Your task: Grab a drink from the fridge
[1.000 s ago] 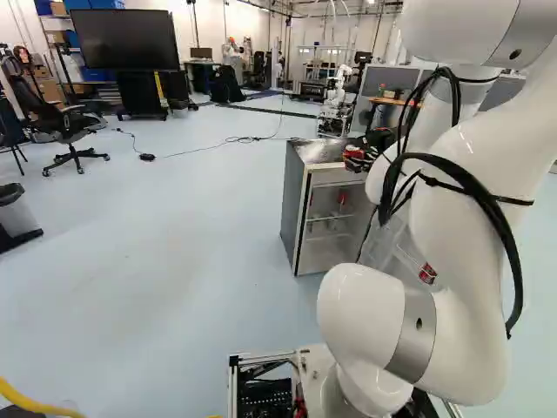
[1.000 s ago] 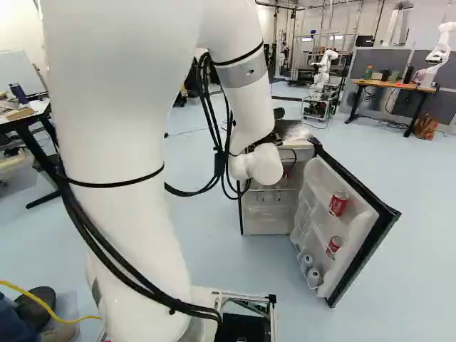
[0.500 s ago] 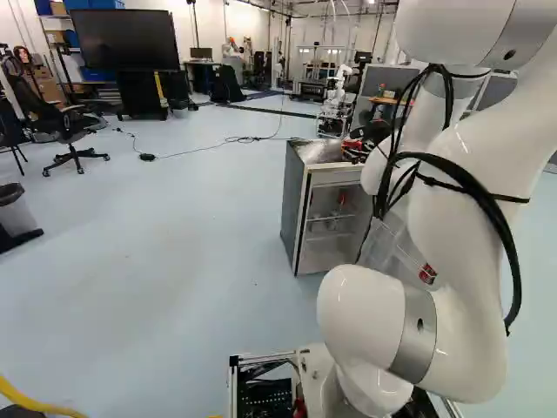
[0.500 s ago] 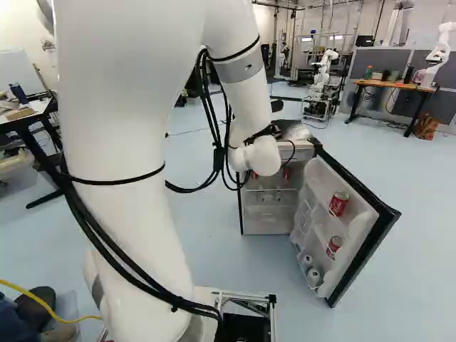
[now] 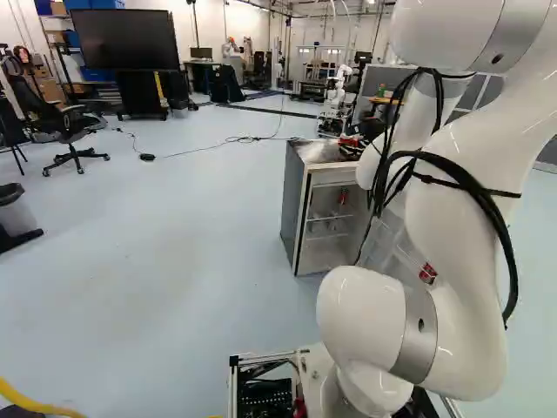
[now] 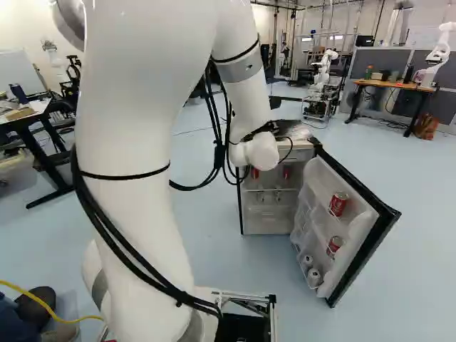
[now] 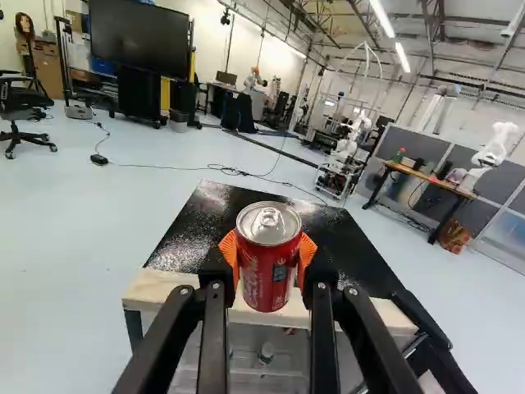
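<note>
The black gripper [image 5: 350, 146] is clamped on a red metal drink can with a silver lid [image 7: 269, 254], orange pads [image 7: 230, 256] pressing it from both sides. The can is upright; the wrist view shows it in front of the glossy black top [image 7: 193, 238] of a small grey-sided fridge [image 5: 294, 209], overlapping the top's pale front edge. How high it is I cannot tell.

The white-lined fridge door [image 6: 335, 206] stands open from the right front corner, with two red cans [image 6: 339, 204] on its racks and two pale cans [image 6: 313, 278] low down.

Around it spreads a smooth pale-blue floor [image 5: 157, 252]. In the left base view, a big black screen on a stand [image 5: 122, 39] and a black office chair [image 5: 74, 129] are at the left, a thin dark cable [image 5: 209, 149] trailing nearby. Beyond the fridge stand another robot [image 6: 324, 68] and a brown wood-topped counter [image 6: 392, 84] before grey partitions [image 6: 374, 57].
</note>
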### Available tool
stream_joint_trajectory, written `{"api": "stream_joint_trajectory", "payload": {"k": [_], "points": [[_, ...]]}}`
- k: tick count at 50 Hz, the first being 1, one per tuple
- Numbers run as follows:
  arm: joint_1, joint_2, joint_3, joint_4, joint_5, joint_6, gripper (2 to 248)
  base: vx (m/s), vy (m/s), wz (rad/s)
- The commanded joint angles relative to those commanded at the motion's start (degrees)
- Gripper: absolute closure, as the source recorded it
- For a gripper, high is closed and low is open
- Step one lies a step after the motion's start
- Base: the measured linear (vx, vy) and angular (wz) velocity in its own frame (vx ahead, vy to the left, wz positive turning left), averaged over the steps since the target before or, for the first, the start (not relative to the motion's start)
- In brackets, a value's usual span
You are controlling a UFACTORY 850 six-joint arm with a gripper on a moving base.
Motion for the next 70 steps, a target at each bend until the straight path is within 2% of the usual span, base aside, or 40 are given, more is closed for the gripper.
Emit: {"api": "stream_joint_trajectory", "payload": {"k": [70], "points": [[5.94,-8.07,-10.11,7.05,-9.52,0.0,158,0.0,0.0,0.0]]}}
